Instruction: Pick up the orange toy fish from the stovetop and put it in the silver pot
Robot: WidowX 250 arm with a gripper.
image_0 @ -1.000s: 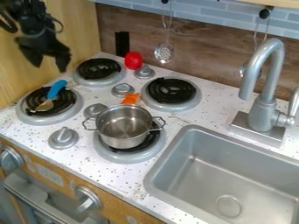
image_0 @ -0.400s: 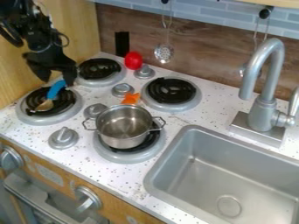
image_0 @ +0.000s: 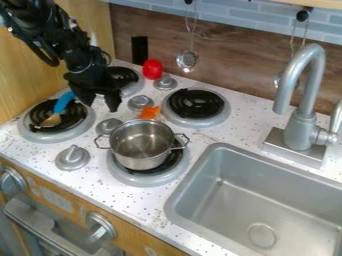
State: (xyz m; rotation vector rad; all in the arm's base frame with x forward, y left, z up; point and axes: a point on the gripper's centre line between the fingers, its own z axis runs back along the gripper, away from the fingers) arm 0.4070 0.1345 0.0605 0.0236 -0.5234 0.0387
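Observation:
My gripper (image_0: 101, 105) hangs at the upper left over the stove, open, with its two fingertips apart and nothing between them. Just to its left, the blue-handled spoon (image_0: 63, 103) lies on the left burner (image_0: 39, 131). Below and to the right of the gripper, a metal pot (image_0: 141, 145) stands on the front burner. An orange object (image_0: 149, 112) sits right behind the pot. Farther back is a red, rounded object (image_0: 152, 69), near a stove knob. Part of the back left burner (image_0: 130, 89) is hidden behind the gripper.
A sink (image_0: 267, 200) takes up the lower right, with a tall grey faucet (image_0: 305, 117) behind it. The back right burner (image_0: 196, 106) lies beyond the pot. Knobs stand between the burners. A slotted ladle (image_0: 188, 60) hangs on the back wall.
The gripper has moved right and down from the upper left, passing over the blue spoon handle toward the middle of the stove. The pot, spoon, orange and red objects have kept their places.

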